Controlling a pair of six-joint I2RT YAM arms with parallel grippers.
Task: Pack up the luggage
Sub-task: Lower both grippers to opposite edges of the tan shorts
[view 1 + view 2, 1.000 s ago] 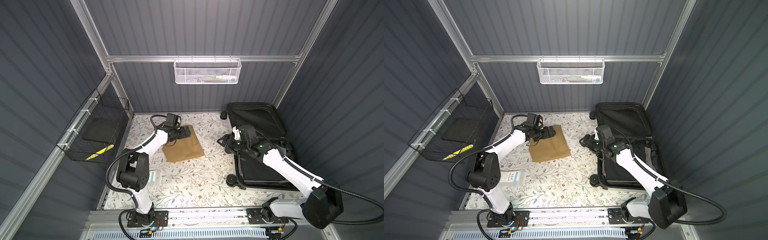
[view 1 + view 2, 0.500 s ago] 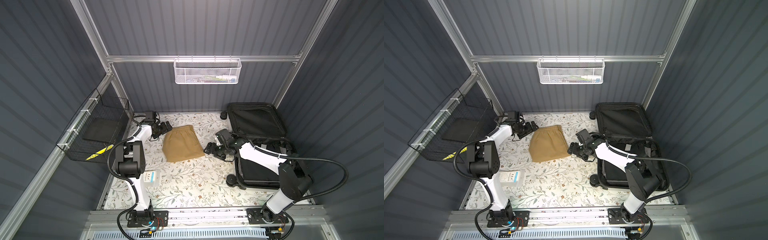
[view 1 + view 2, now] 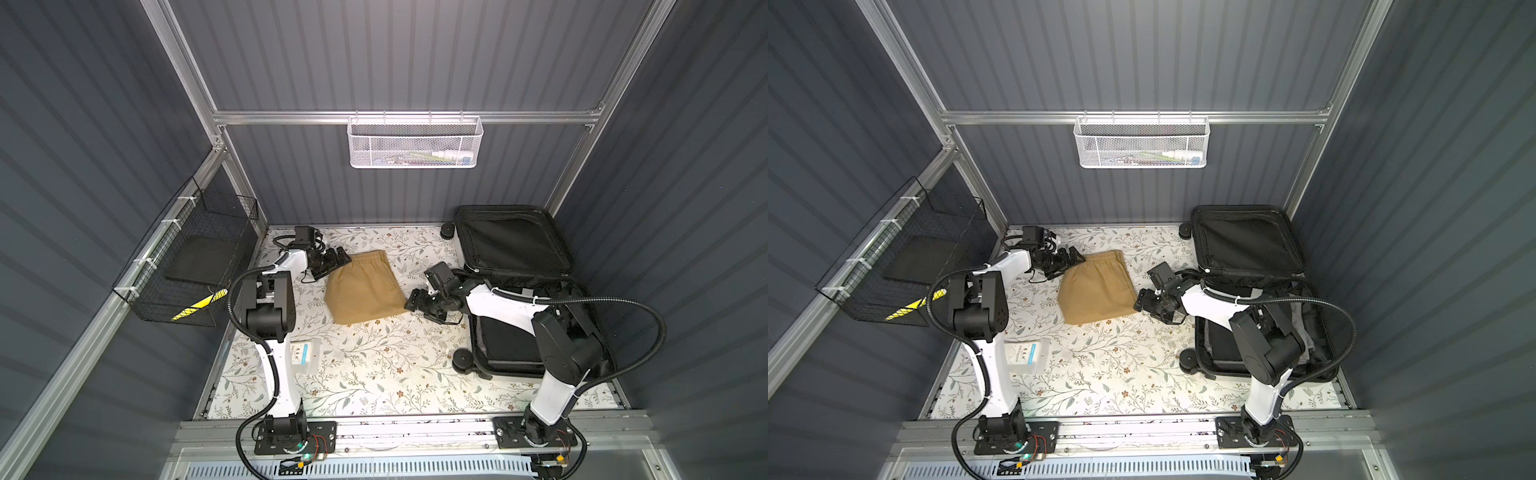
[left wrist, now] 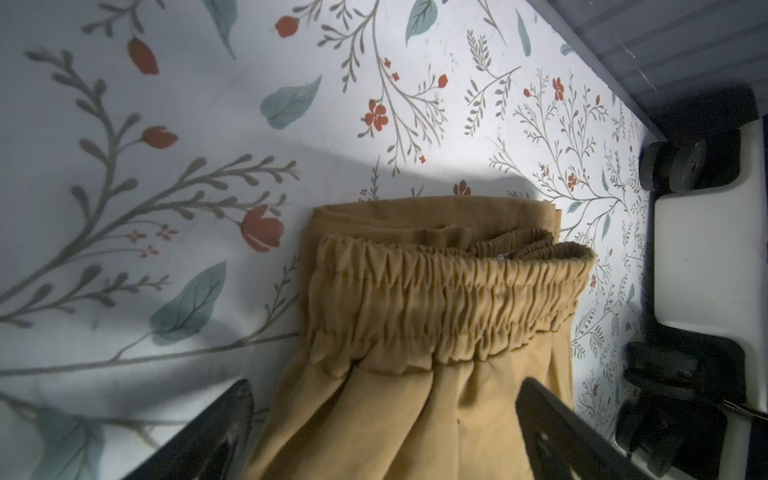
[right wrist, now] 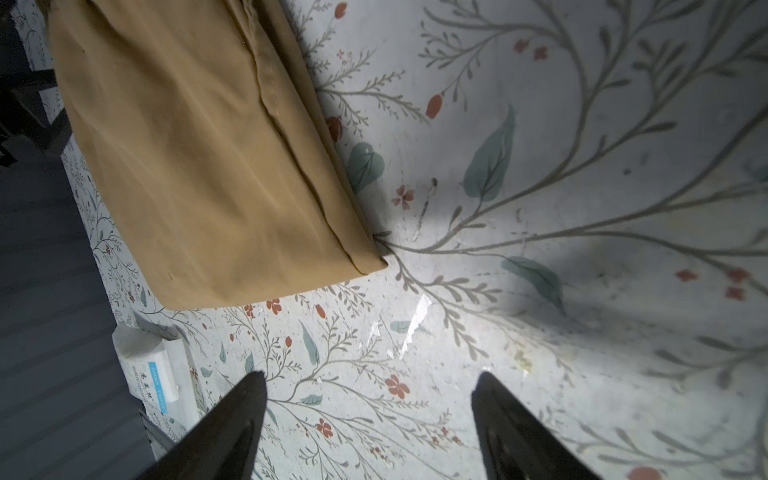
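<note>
Left of centre in a top view, the left gripper (image 3: 341, 258) is hovering spread wide at the shorts (image 3: 363, 291), the right gripper (image 3: 411, 300) is hanging parted just beside them, and the luggage (image 3: 511, 245) is lying open at right, the shorts not yet packed.

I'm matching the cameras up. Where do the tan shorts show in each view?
In a top view: tan shorts mid-floor, left of the luggage.
In a top view: same spot.
Left wrist: waistband end, between the left fingers.
Right wrist: folded corner, beyond the right fingers.
Shared landmark: the floral mat.
</note>
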